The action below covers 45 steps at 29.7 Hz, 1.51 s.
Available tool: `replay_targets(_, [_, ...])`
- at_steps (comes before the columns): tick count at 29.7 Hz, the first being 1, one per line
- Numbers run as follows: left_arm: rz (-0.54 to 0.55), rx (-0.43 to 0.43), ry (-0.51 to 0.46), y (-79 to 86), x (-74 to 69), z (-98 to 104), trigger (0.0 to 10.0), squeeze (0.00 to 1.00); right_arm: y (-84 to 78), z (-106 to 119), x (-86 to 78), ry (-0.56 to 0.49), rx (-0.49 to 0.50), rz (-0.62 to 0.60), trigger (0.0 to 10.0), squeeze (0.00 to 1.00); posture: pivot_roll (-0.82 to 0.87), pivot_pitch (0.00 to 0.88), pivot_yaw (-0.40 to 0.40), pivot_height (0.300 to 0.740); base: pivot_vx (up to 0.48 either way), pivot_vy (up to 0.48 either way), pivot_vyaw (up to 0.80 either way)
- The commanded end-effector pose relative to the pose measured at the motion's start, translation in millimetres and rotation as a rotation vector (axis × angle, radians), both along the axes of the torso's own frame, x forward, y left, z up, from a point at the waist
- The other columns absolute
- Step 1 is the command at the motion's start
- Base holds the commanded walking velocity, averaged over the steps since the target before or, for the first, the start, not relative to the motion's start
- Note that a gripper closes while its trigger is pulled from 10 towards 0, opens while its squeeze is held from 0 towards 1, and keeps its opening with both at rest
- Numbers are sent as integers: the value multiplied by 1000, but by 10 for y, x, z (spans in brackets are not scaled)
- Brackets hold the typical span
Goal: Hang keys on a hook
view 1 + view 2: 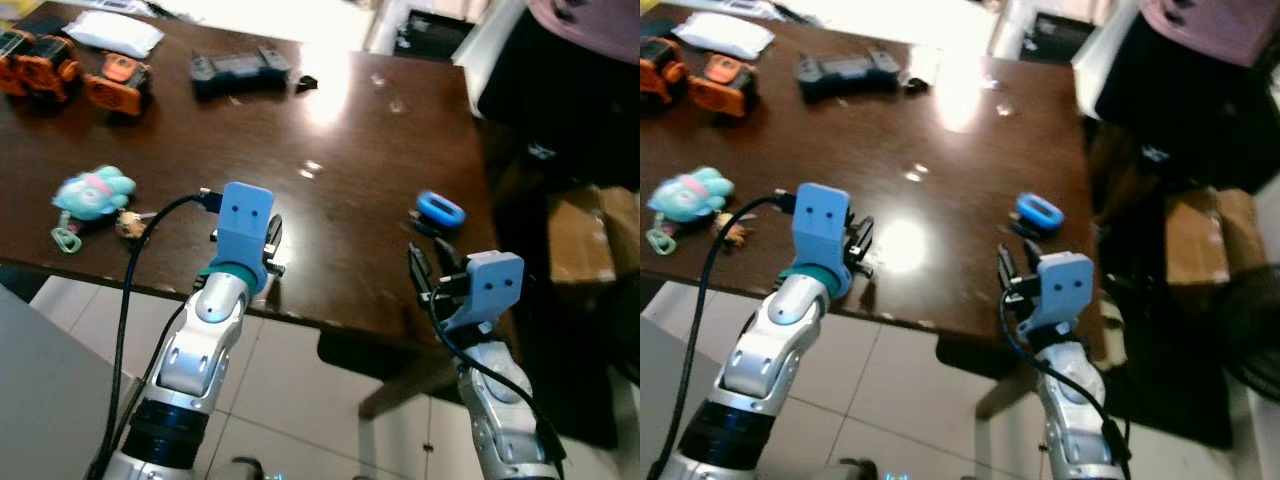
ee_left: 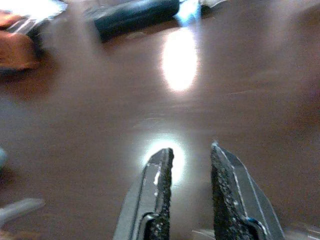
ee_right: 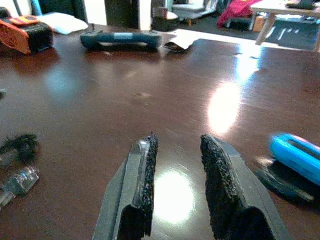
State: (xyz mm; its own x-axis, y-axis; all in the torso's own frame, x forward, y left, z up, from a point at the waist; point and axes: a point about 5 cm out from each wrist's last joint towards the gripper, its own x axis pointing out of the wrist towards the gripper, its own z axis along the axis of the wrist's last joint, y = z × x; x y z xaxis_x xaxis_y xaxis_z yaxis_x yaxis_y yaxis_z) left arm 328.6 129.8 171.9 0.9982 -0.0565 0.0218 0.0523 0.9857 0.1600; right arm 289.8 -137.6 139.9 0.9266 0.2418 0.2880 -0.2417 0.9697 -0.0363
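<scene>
Two grippers hover over one dark table (image 1: 350, 150), left gripper (image 1: 270, 245) and right gripper (image 1: 418, 272) both narrowly parted and empty, one blue key fob (image 1: 440, 209) just ahead of the right, one plush keychain (image 1: 92, 195) well left of the left.

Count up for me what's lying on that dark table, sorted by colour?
Orange: 3, the orange gadgets and
Black: 2, a black controller and a small black object
Blue: 1, a blue fob
Turquoise: 1, a plush keychain
White: 1, a white packet
Total: 8
</scene>
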Motion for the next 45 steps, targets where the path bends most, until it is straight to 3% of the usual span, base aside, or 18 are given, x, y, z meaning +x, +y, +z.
replay_targets(1, [-30, -12, 16, -114, -20, -44, 10000, 0, -135, -79, -50, 31, -9, -40, 10000, 0, -77, 131, 4, 740, 334, 0, 0])
replay_targets(7, [-40, -9, 19, -81, -26, -56, 10000, 0, -132, -82, -53, 32, -11, -36, 10000, 0, -77, 130, 4, 740, 56, 0, 0])
replay_targets(8, [-110, 15, 46, -84, -69, -109, 10000, 0, -130, -84, -56, 32, -11, -35, 10000, 0, -81, 128, 7, 740, 0, 0, 0])
replay_targets(9, [-110, 15, 46, -84, -69, -109, 10000, 0, -130, -84, -56, 32, -11, -35, 10000, 0, -81, 128, 7, 740, 0, 0, 0])
replay_targets(11, [-319, 31, 134, -89, -258, -258, 10000, 0, -145, -94, -65, 36, -15, -37, 10000, 0, -82, 127, 9, 740, 0, 0, 0])
replay_targets(14, [-319, 31, 134, -89, -258, -258, 10000, 0, -145, -94, -65, 36, -15, -37, 10000, 0, -82, 127, 9, 740, 0, 0, 0])
replay_targets(16, [-425, 39, 206, -3, -434, -372, 10000, 0, -172, -113, -73, 43, -19, -44, 10000, 0, -77, 128, 8, 740, 0, 0, 0])
replay_targets(19, [-425, 39, 206, -3, -434, -372, 10000, 0, -172, -113, -73, 43, -19, -44, 10000, 0, -77, 128, 8, 740, 0, 0, 0])
replay_targets(21, [-500, 61, 252, 93, -604, -398, 10000, 0, -189, -142, -74, 54, -23, -46, 10000, 0, -69, 129, 6, 740, 0, 0, 0])
replay_targets(24, [-545, 37, 260, 93, -700, -369, 10000, 0, -191, -162, -74, 61, -27, -44, 10000, 0, -63, 132, 5, 740, 0, 0, 0])
replay_targets(30, [-529, 8, 233, 52, -712, -323, 10000, 0, -186, -184, -72, 69, -29, -42, 10000, 0, -63, 132, 5, 740, 0, 0, 0])
replay_targets(36, [-444, 114, 198, -14, -619, -381, 10000, 0, -173, -206, -77, 80, -29, -38, 10000, 0, -61, 143, 2, 740, 0, 0, 0])
replay_targets(40, [-375, 175, 192, 40, -557, -427, 10000, 0, -186, -213, -88, 84, -25, -42, 10000, 0, -66, 144, 3, 740, 0, 0, 0])
replay_targets(45, [-376, 215, 208, 95, -578, -478, 10000, 0, -192, -217, -93, 86, -23, -46, 10000, 0, -67, 145, 4, 740, 0, 0, 0])
